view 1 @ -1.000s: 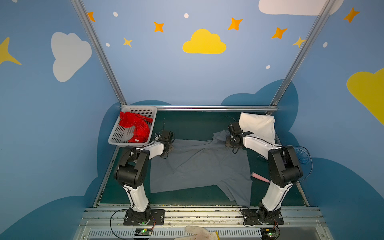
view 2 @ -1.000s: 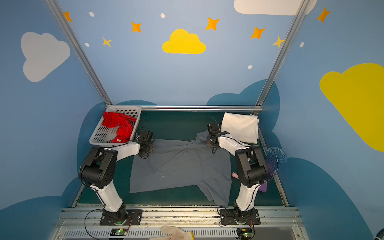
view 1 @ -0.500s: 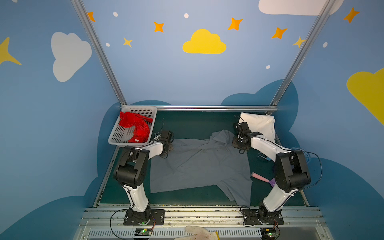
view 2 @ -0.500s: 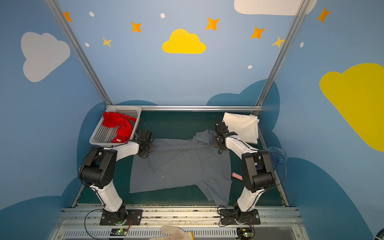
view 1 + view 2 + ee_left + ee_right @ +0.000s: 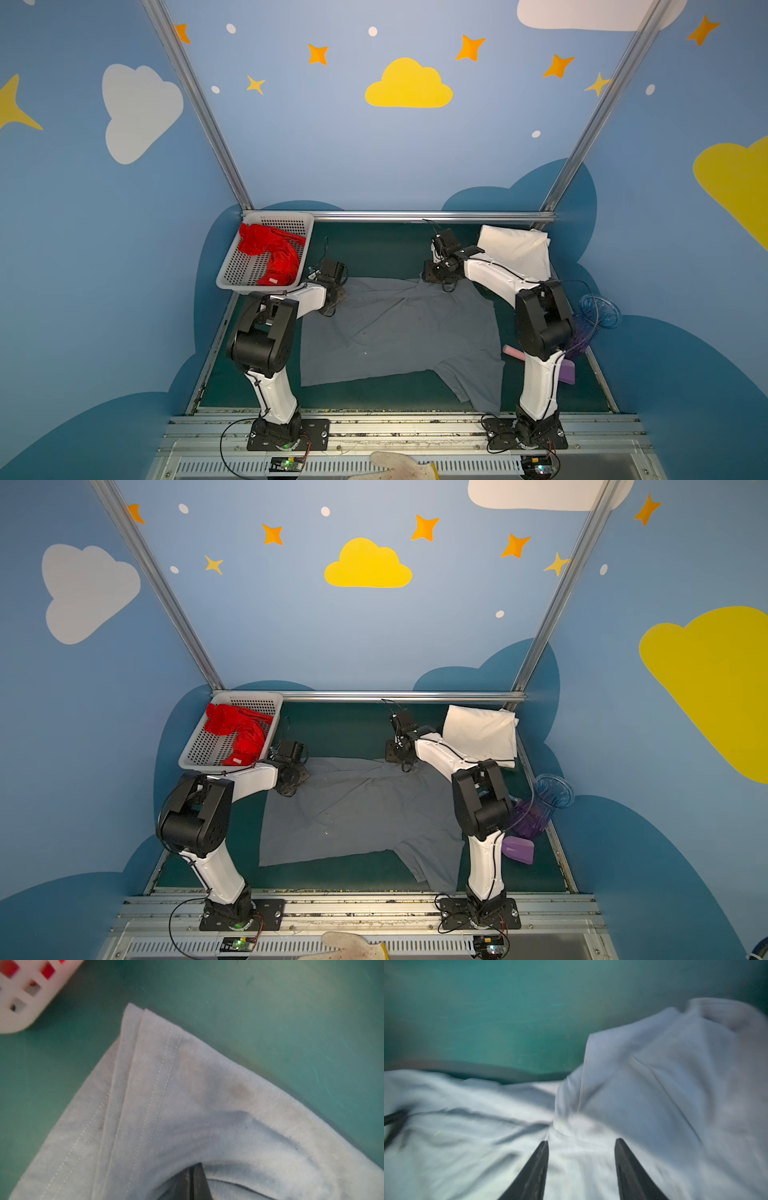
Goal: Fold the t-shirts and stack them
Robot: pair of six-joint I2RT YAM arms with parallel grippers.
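Note:
A slate grey t-shirt (image 5: 399, 332) (image 5: 357, 808) lies spread on the green mat in both top views. My left gripper (image 5: 337, 296) (image 5: 298, 777) (image 5: 190, 1169) is shut on the shirt's far left corner, and the stitched hem (image 5: 162, 1084) lies flat beyond the tips. My right gripper (image 5: 436, 276) (image 5: 395, 755) (image 5: 581, 1141) hovers open over the shirt's far right edge, with rumpled grey cloth (image 5: 654, 1084) under and past its fingers. A folded cream-white t-shirt (image 5: 515, 249) (image 5: 482, 733) rests at the back right. The red t-shirt (image 5: 274, 253) (image 5: 241, 733) lies crumpled in the basket.
The white perforated basket (image 5: 245, 272) (image 5: 199, 750) (image 5: 20, 1001) stands at the back left, close to my left gripper. A blue-purple glass vase (image 5: 544, 808), a purple piece (image 5: 519, 850) and a pink item (image 5: 515, 353) lie by the right arm's base. A metal rail (image 5: 395, 216) bounds the back.
My right gripper has opened and let go of the grey shirt's far right edge, then shifted toward the middle. The raised cloth there has dropped lower. The left gripper has not moved.

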